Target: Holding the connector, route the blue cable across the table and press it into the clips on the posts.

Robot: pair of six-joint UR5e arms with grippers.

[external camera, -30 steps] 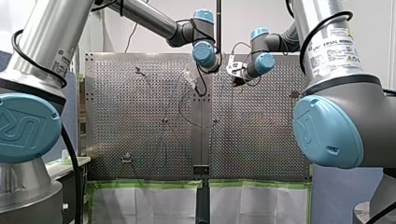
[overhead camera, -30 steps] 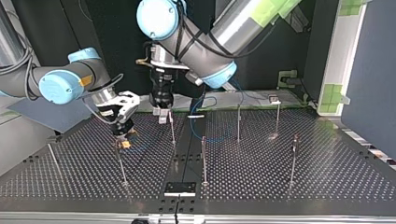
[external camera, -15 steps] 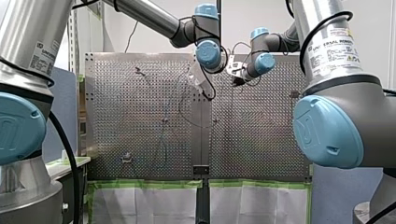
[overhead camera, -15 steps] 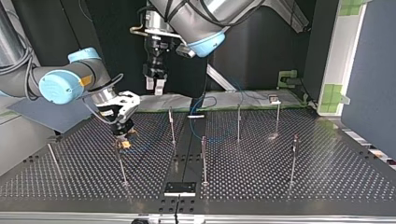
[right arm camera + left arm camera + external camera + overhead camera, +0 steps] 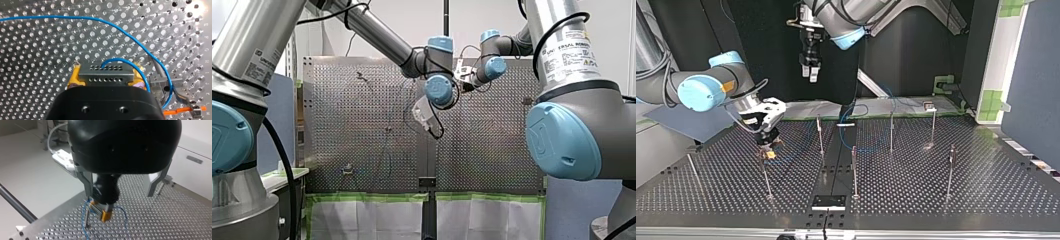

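Note:
In the right wrist view my right gripper [image 5: 106,73], with yellow pads [image 5: 74,75], is shut on a grey connector [image 5: 105,79] just above the perforated table. The blue cable [image 5: 120,27] leaves the connector and loops round a clip post [image 5: 162,81] beside it. The top view shows my right gripper [image 5: 769,150] low at its left, next to a post [image 5: 765,175]. My left gripper [image 5: 810,75] hangs high above the table's back, open and empty. In the left wrist view its metal fingers [image 5: 87,182] stand wide apart, with my right gripper [image 5: 105,211] below them.
Several thin posts stand on the table [image 5: 936,200], among them one at the middle [image 5: 854,170] and one at the right [image 5: 951,170]. A black plate [image 5: 828,202] lies at the front edge. An orange strip [image 5: 185,109] lies by the clip post.
My left gripper has moved down and sideways, still open. My right gripper has kept its place with the connector.

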